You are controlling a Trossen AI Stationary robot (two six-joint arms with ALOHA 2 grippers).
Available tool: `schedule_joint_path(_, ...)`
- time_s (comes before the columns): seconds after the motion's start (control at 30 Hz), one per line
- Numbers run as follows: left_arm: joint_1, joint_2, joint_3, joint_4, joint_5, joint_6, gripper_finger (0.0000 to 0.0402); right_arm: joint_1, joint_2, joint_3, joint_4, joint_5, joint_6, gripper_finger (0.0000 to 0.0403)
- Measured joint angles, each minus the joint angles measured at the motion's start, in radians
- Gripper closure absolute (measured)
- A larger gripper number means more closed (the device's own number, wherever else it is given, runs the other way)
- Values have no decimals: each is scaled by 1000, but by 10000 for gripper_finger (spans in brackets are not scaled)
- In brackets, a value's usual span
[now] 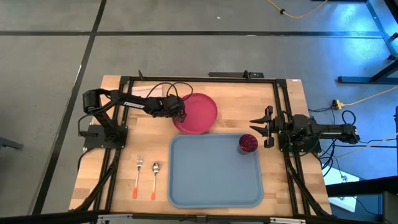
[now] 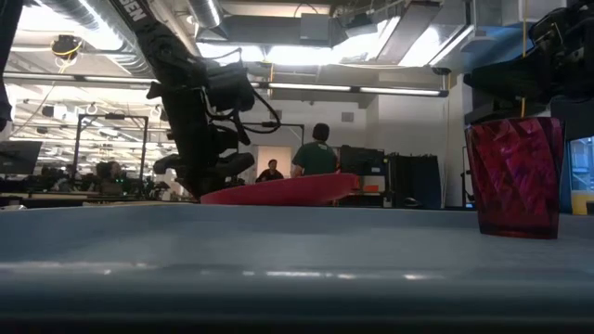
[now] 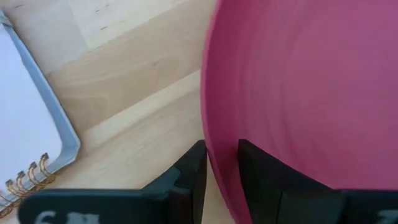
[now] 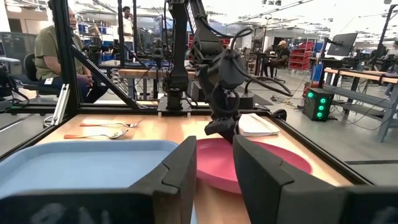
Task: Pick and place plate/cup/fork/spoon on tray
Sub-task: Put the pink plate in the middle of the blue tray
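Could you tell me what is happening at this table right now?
The left gripper is part open around the rim of the round pink-red plastic plate, which sits on the wooden table just beyond the large light-blue plastic tray and appears tilted in the low view. The small dark red cup already stands in the tray's corner. The right gripper waits open nearby. The orange-handled fork and orange-handled spoon lie beside the tray.

Both arms black w/ matte finish, chunky joints. Left arm (image 1: pixel 124 102): white lettering along link, loose black cables looping above wrist. Right arm (image 1: pixel 323 132): black, cable trailing right.
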Motion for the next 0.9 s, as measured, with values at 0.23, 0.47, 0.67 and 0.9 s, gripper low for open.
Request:
schedule_joint_path(0.23,0,-2,0,2,-30,22,351,0,0,0,0,0,-2,293)
schedule_joint_path(0.47,1,-2,0,65,-120,21,387,0,0,0,0,0,-2,293)
schedule_joint_path(0.67,1,-2,0,166,-144,103,394,0,0,0,0,0,-2,293)
schedule_joint_path(0.9,2,-2,0,286,-176,218,395,0,0,0,0,0,-3,293)
